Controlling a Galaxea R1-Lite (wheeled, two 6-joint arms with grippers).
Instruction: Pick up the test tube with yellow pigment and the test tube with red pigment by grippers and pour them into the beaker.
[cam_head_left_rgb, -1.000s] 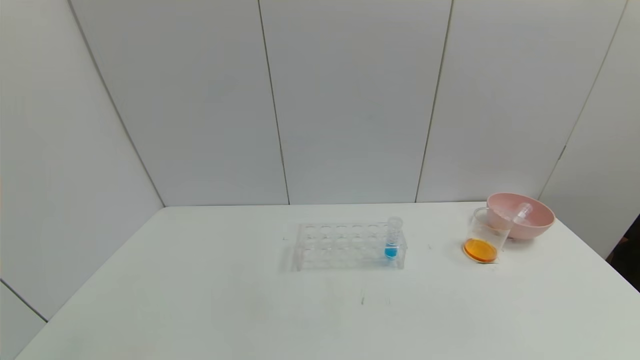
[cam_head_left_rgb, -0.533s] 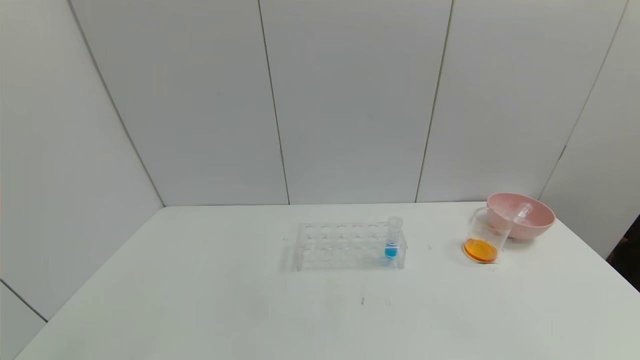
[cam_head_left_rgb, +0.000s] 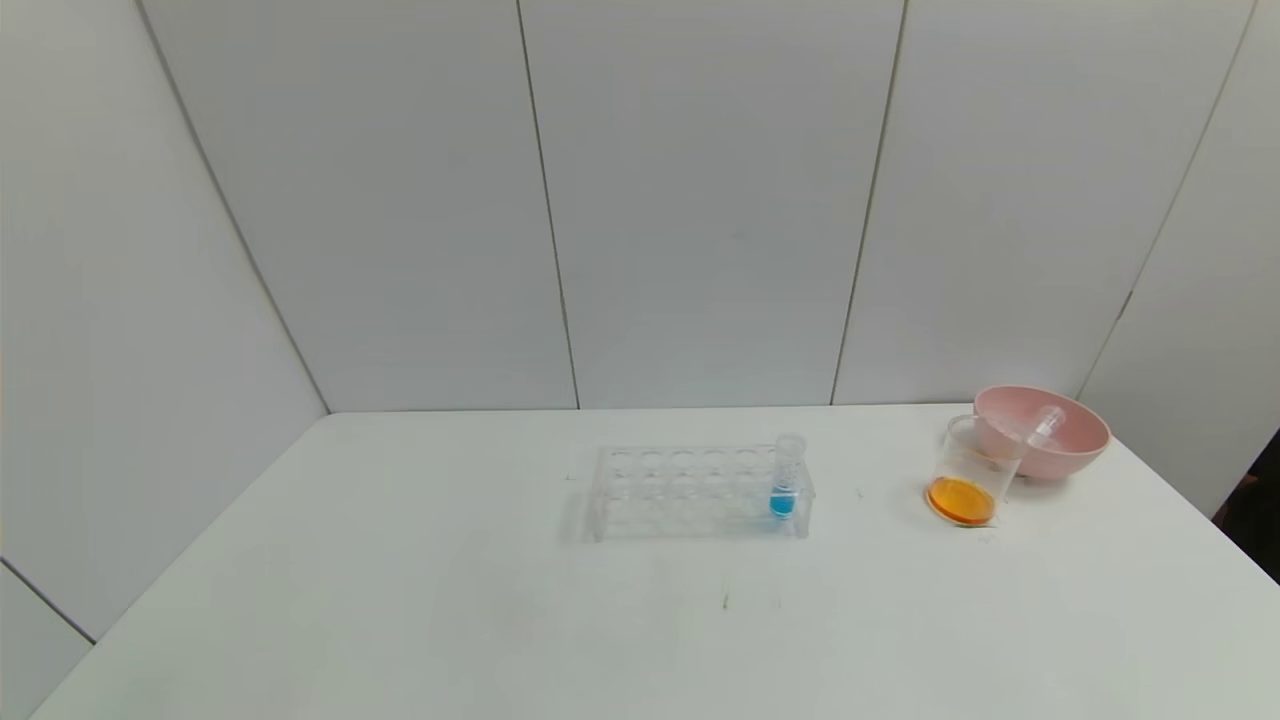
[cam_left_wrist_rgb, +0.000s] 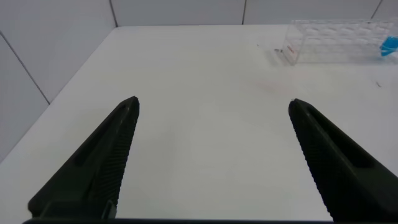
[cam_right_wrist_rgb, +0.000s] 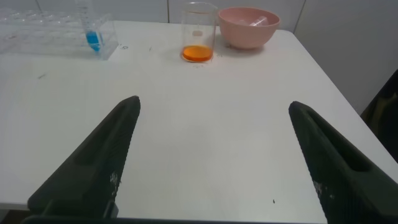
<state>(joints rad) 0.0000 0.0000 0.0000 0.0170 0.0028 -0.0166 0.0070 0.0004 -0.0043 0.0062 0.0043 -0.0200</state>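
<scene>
Standing at the right end of the clear tube rack (cam_head_left_rgb: 698, 492), the blue-liquid tube (cam_head_left_rgb: 786, 477) is upright in its hole; you see the rest of the rack's holes vacant. The rack sits mid-counter (cam_head_left_rgb: 400, 600).

Over toward the counter's right edge you have the beaker (cam_head_left_rgb: 972, 472), upright, with a layer of orange liquid at its base. Just behind it and touching or nearly touching its rim is the pink bowl (cam_head_left_rgb: 1072, 447). A clear empty tube (cam_head_left_rgb: 1040, 428) lies tilted inside the bowl, leaning on the bowl's wall. You cannot tell which of the two pigment tubes it is, and no tube with yellow or red liquid shows anywhere.

Your left hand (cam_left_wrist_rgb: 211, 155) is out of the head view; from its wrist camera its two black fingers are spread wide with nothing between them, low over the counter's left part, the rack well ahead of it.

Your right hand (cam_right_wrist_rgb: 214, 155) is likewise spread wide and holding nothing, low over the counter's right part, with the beaker and bowl well ahead.
</scene>
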